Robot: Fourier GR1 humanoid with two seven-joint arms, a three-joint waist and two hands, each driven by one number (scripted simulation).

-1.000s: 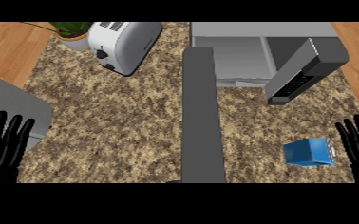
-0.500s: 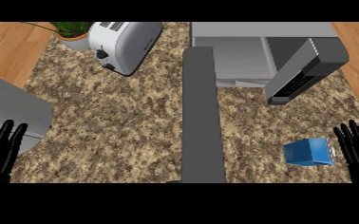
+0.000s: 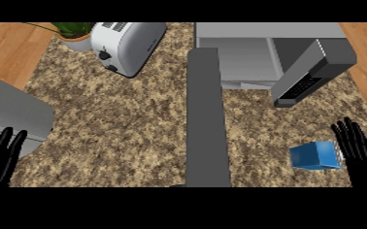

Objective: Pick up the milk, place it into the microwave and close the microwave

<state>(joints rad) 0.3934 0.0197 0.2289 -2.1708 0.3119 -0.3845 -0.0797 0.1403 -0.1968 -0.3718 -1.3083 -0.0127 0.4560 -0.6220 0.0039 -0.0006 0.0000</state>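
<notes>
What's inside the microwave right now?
Only bare grey floor shows inside the microwave. Its keypad panel covers the right part, which I cannot see. The milk sits outside on the counter, beside the right hand.

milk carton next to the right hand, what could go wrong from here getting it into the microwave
1. The right hand is open, fingers straight, right beside the milk. Closing in sideways could shove the carton along the counter rather than grasp it.
2. The keypad panel stands on the milk's side of the opening, so a direct carry into the microwave might clip the panel.
</notes>
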